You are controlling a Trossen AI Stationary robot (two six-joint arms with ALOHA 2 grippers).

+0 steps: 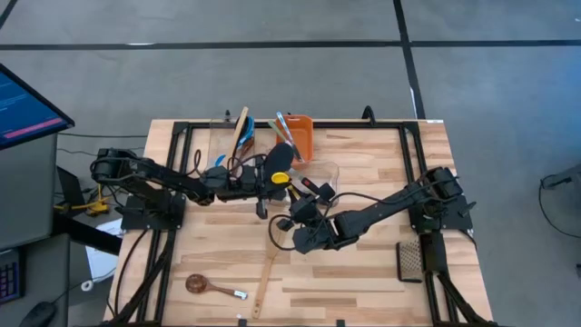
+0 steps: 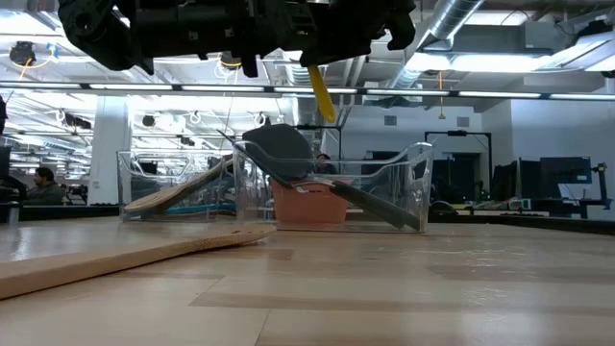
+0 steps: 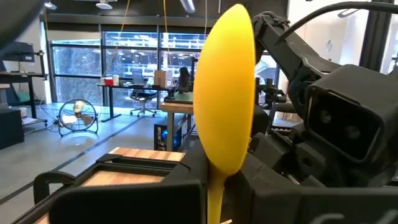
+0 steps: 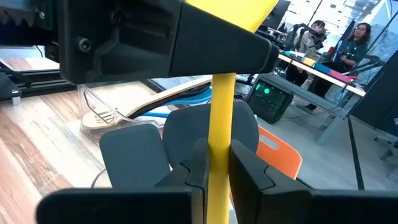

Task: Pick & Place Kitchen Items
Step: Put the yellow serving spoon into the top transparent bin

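Both arms meet above the middle of the table, sharing one yellow spoon (image 3: pixel 224 93). The left gripper (image 3: pixel 214 186) is clamped on its handle just below the bowl. The right gripper (image 4: pixel 216 168) is closed around the handle (image 4: pixel 221 118) lower down. This looks like a handover in mid-air, near the clear tubs (image 2: pixel 384 192) and orange bin (image 1: pixel 300 134) at the far side. To do it well, one gripper should release only once the other's hold is firm, keeping the spoon upright.
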